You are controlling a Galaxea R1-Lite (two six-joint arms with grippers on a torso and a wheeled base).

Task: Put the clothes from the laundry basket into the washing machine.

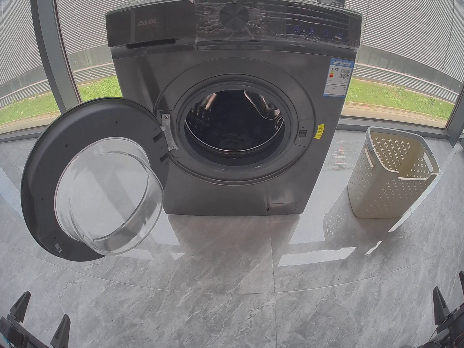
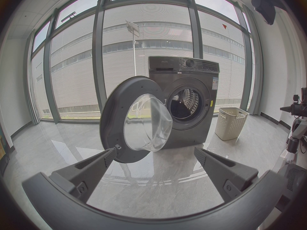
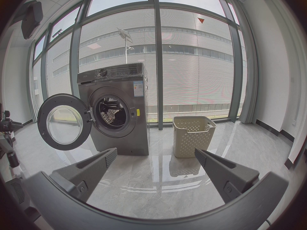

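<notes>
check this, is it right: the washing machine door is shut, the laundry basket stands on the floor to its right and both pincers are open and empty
Not the door: the head view shows it wide open. The rest stands: the laundry basket is on the floor right of the washing machine, and the left pincer and right pincer are open and empty.

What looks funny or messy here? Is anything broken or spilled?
Nothing is spilled or broken. The washing machine has crinkly clear plastic wrap over its top panel, which looks odd, like nobody peeled it off. Its door hangs wide open, and the laundry basket stands upright beside it and looks empty inside.
</notes>
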